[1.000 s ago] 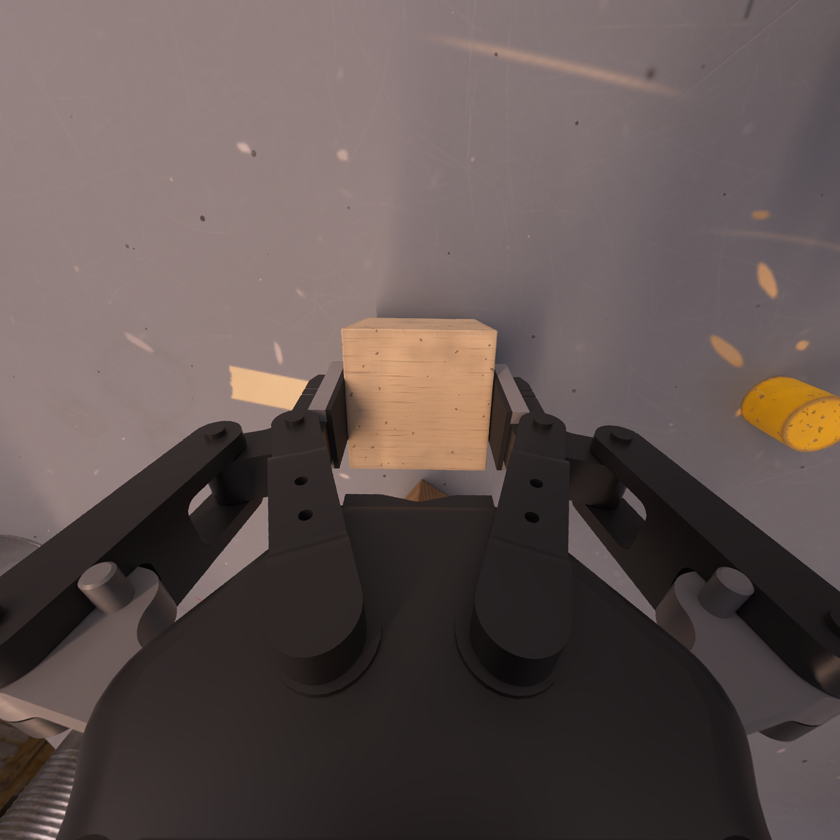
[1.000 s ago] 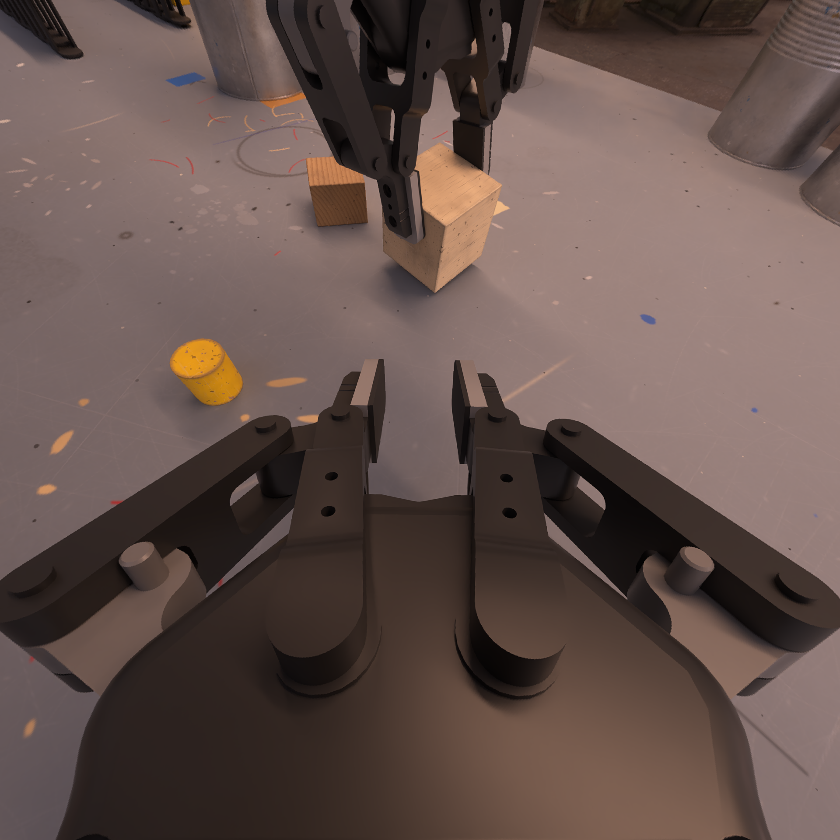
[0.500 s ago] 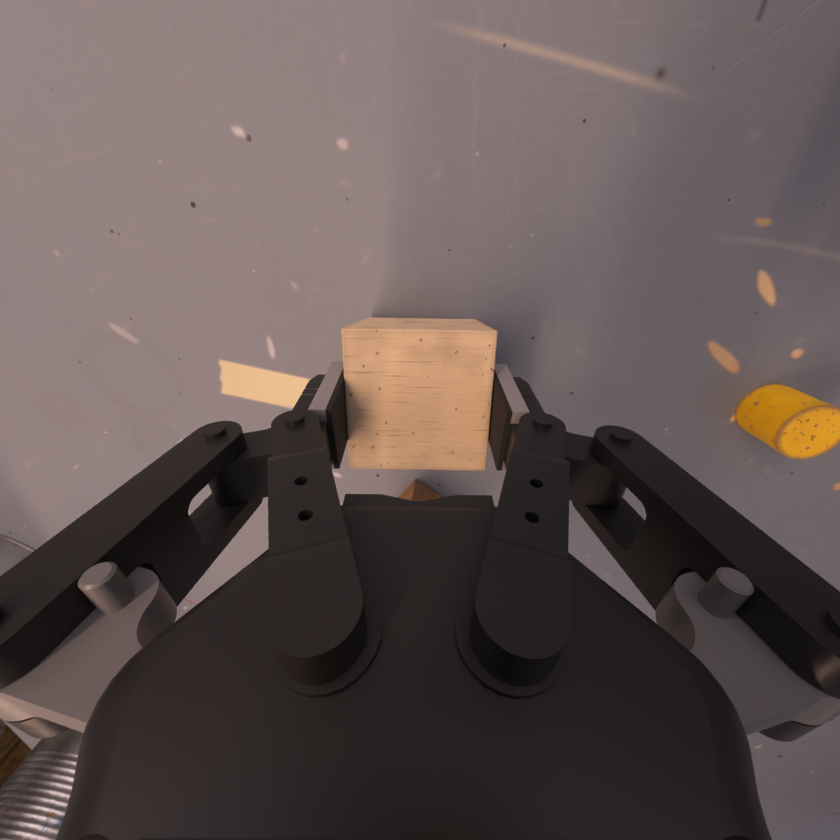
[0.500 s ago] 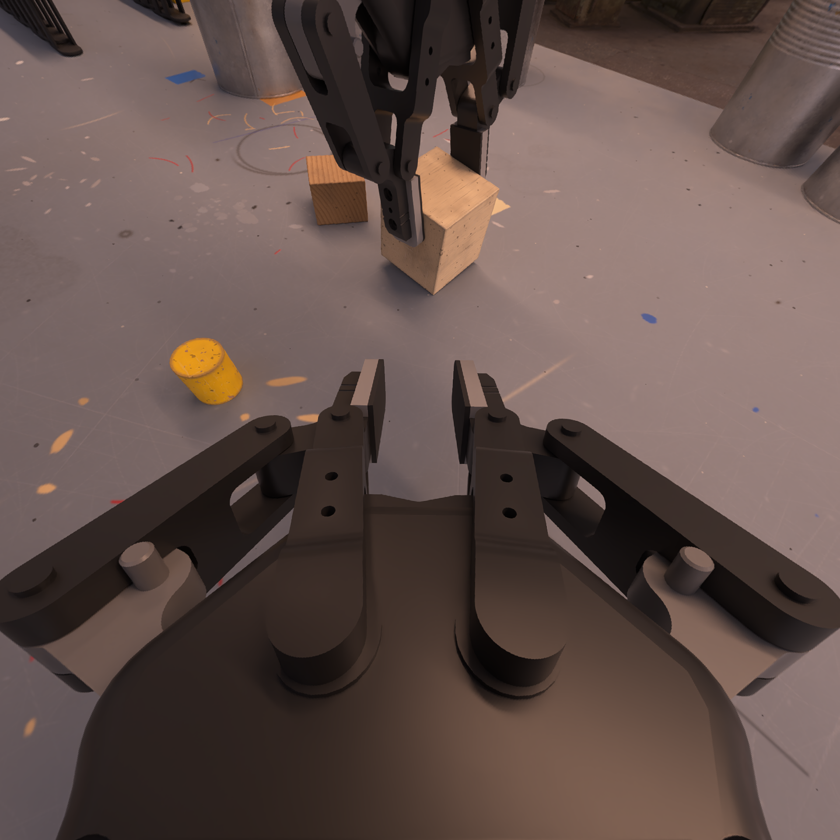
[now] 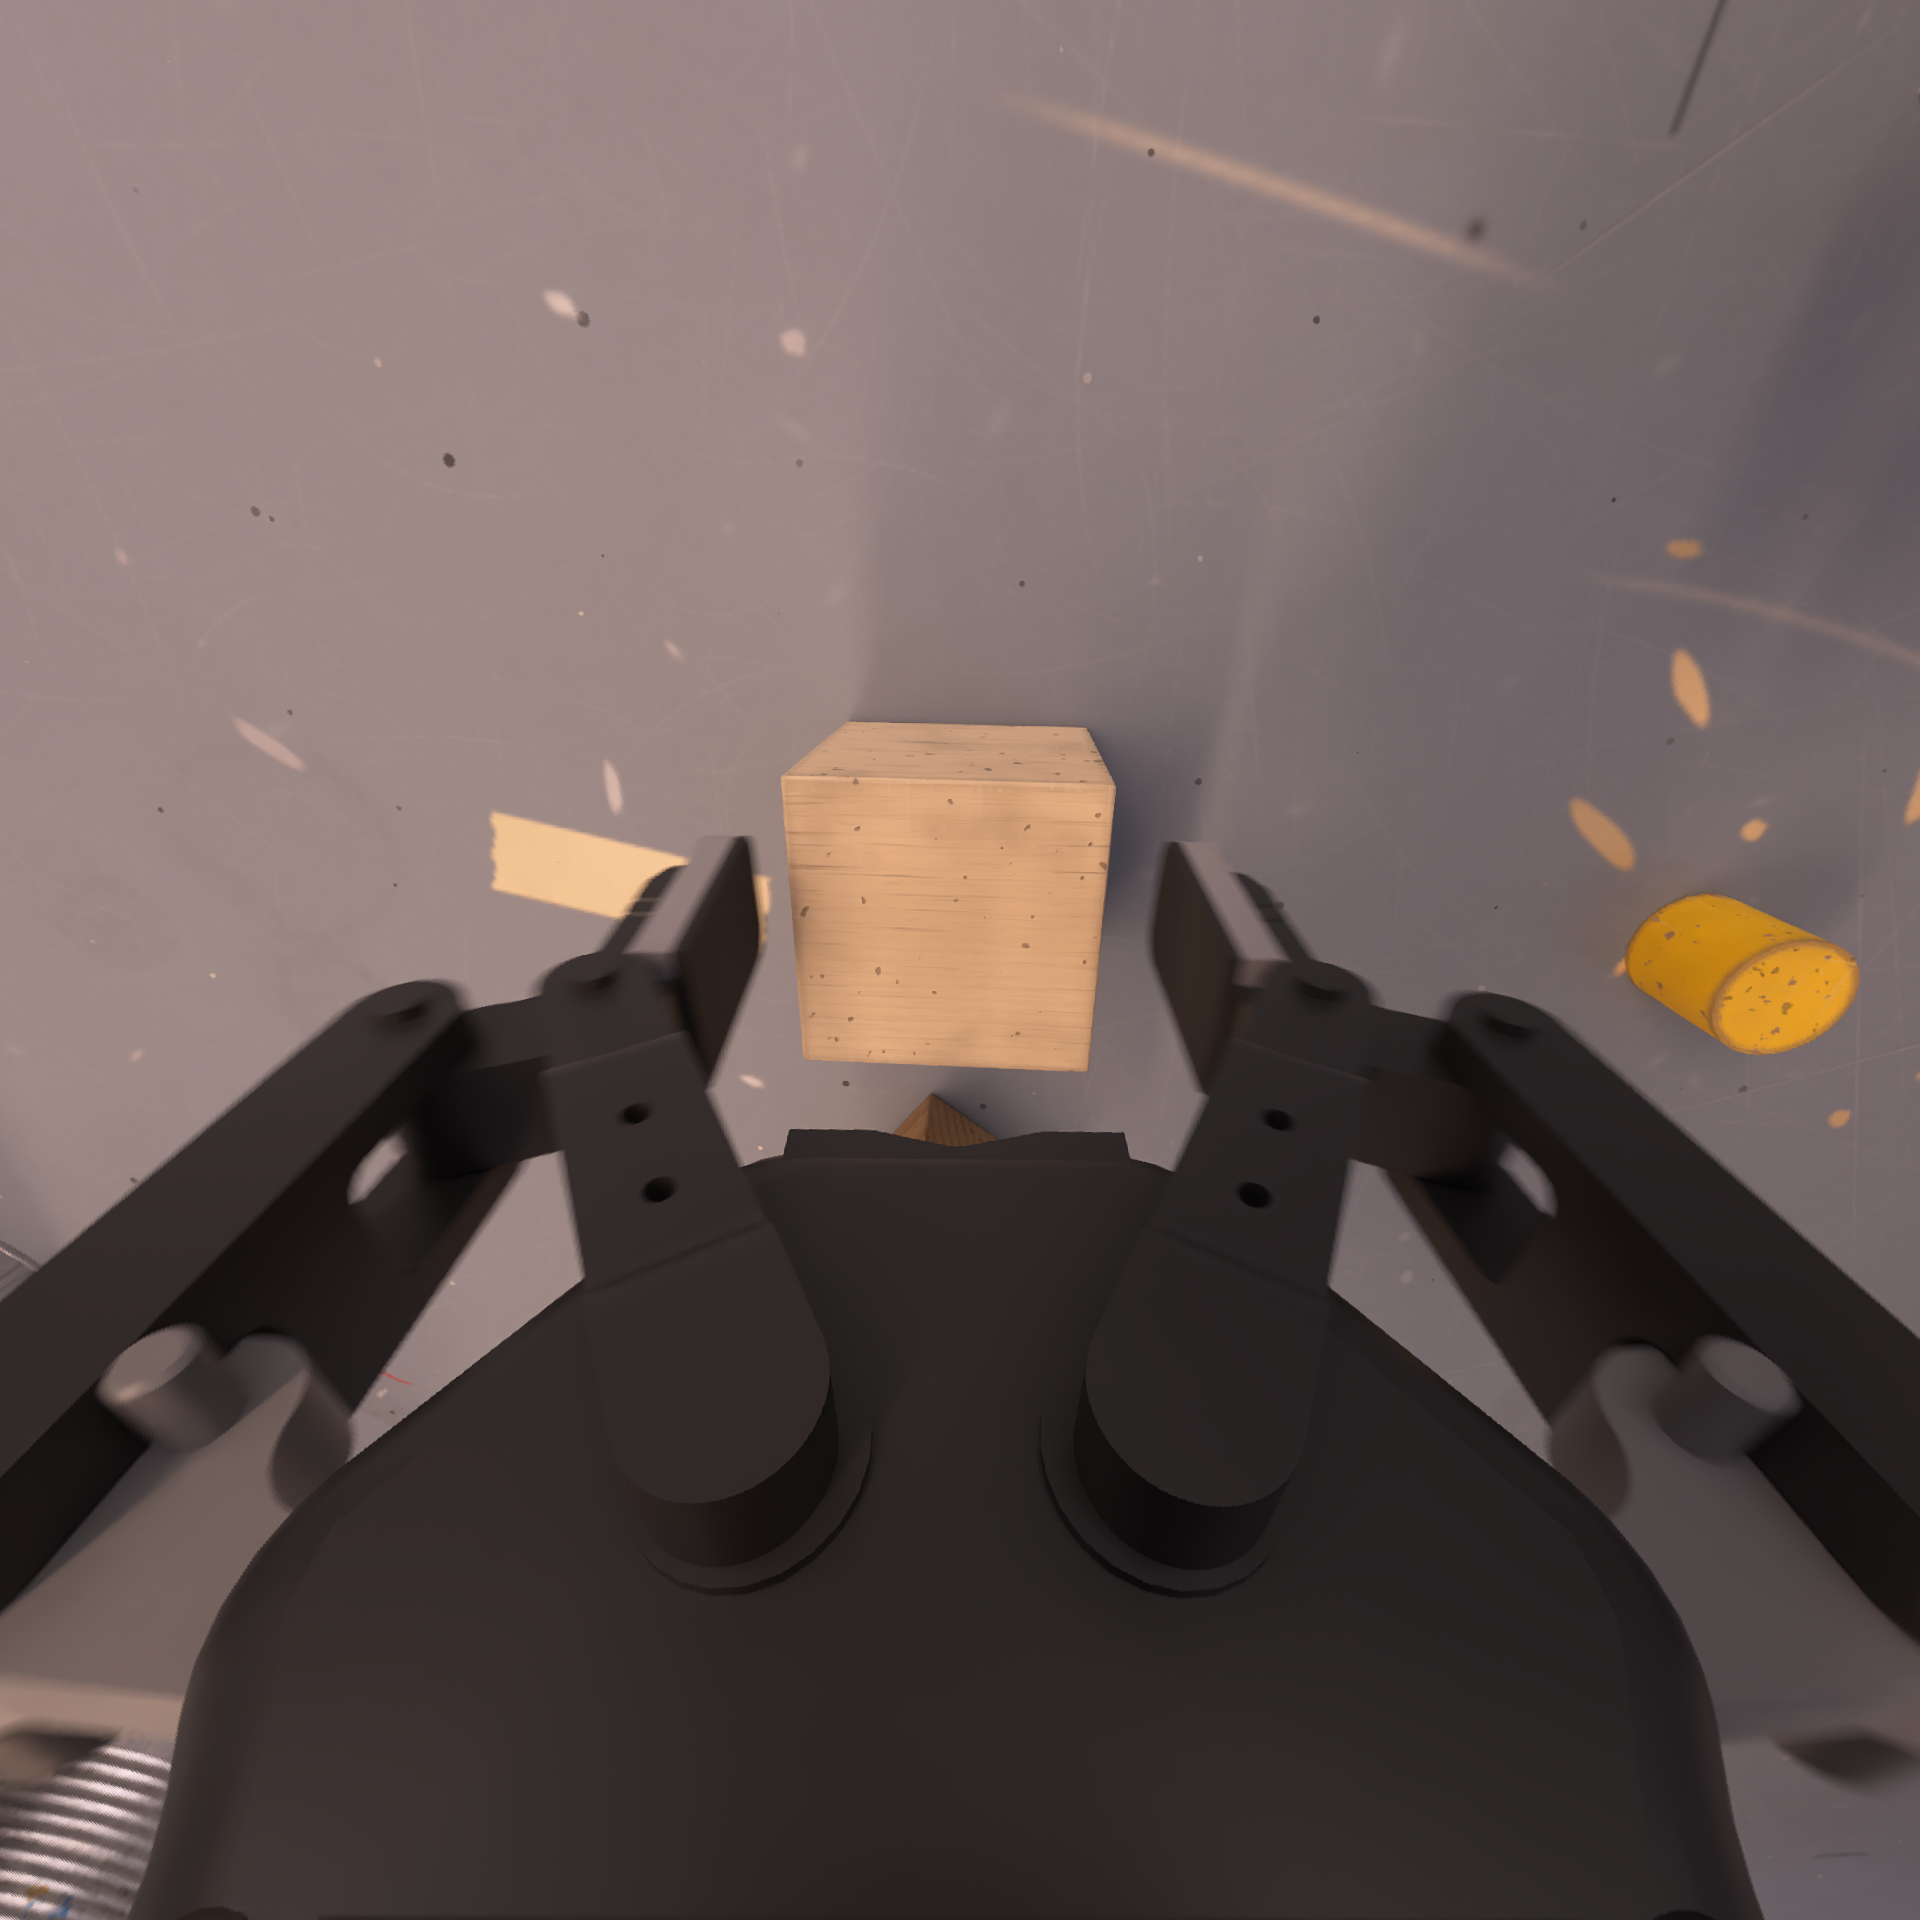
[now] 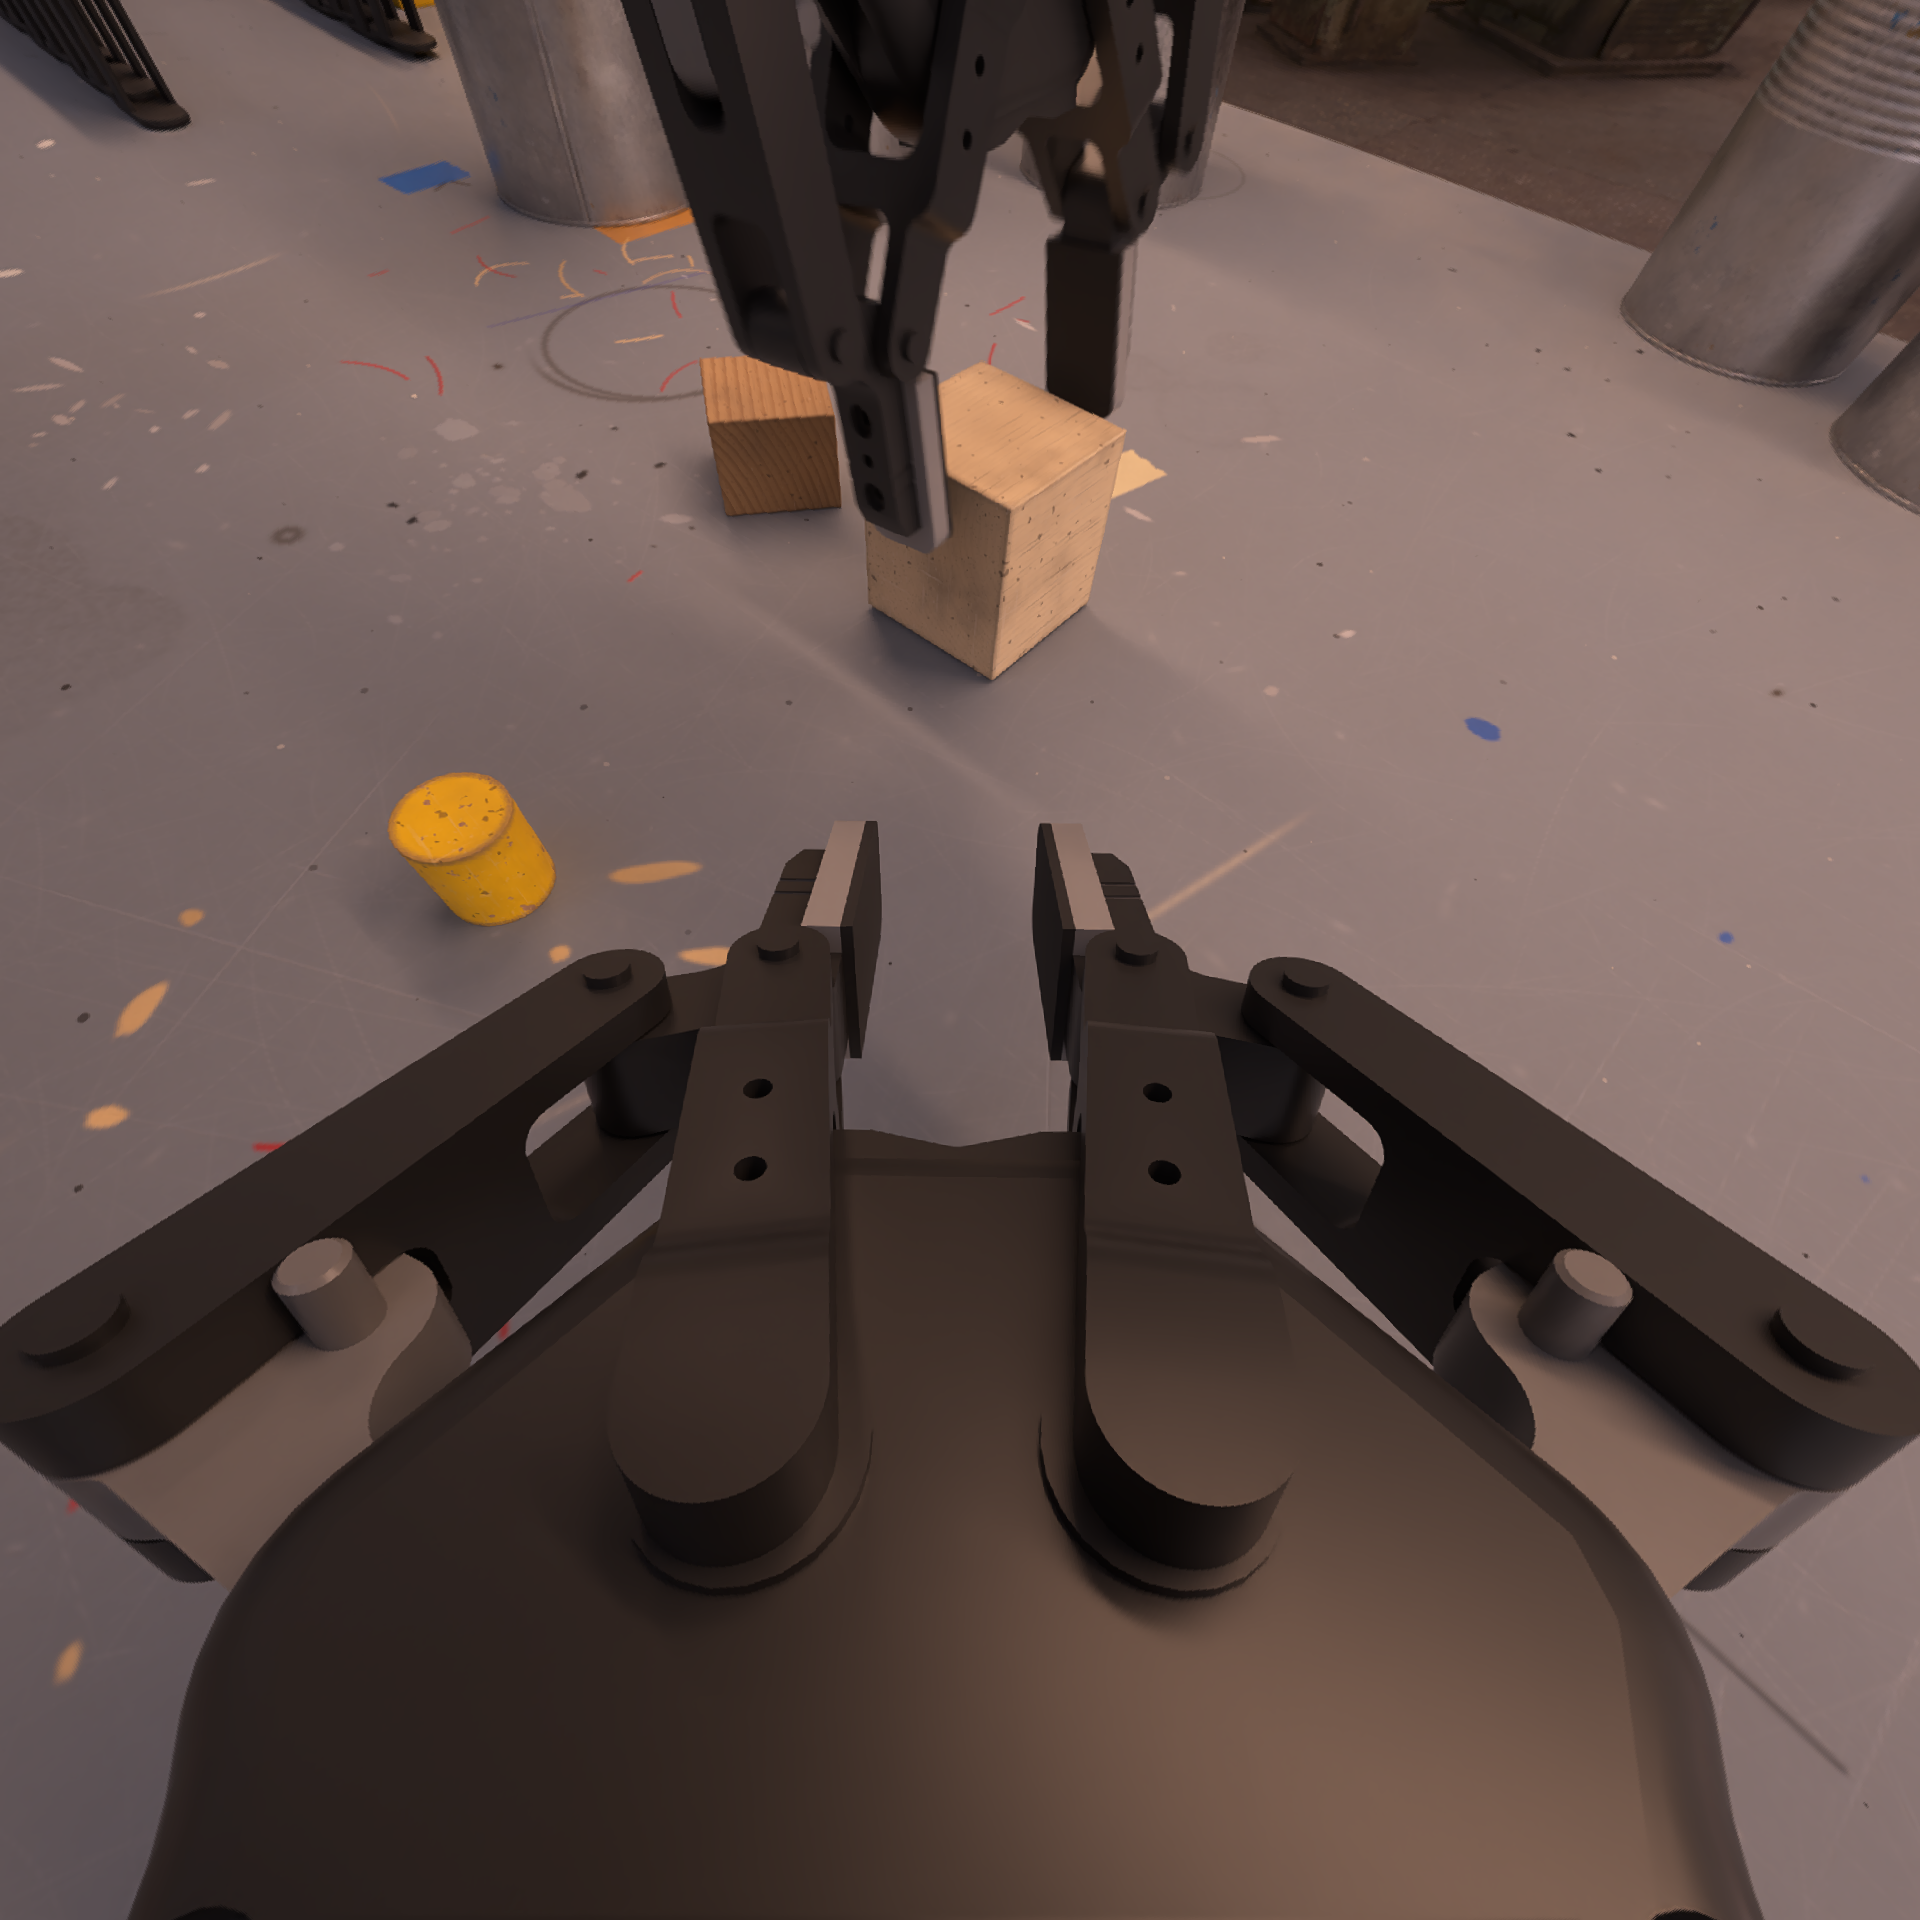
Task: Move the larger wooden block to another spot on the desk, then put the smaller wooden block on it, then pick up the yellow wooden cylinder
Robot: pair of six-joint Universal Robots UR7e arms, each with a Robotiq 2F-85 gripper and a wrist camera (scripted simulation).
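The larger pale wooden block (image 5: 945,914) rests on the grey desk (image 5: 520,416). My left gripper (image 5: 956,925) is open around it, with a gap on each side. In the right wrist view the same block (image 6: 1008,540) stands on the desk with the left gripper (image 6: 1008,447) straddling its top. The smaller, darker wooden block (image 6: 771,447) sits just behind it to the left; only its corner (image 5: 938,1120) shows in the left wrist view. The yellow cylinder (image 6: 473,847) stands at the left, also seen in the left wrist view (image 5: 1740,971). My right gripper (image 6: 956,894) is open and empty above the desk.
Metal cylinders stand at the back (image 6: 566,114) and at the right edge (image 6: 1787,239) of the desk. A tan tape strip (image 5: 582,868) lies beside the larger block. Paint flecks mark the surface.
My left gripper has opened and let go of the larger block, which now rests on the desk. The right gripper has not moved.
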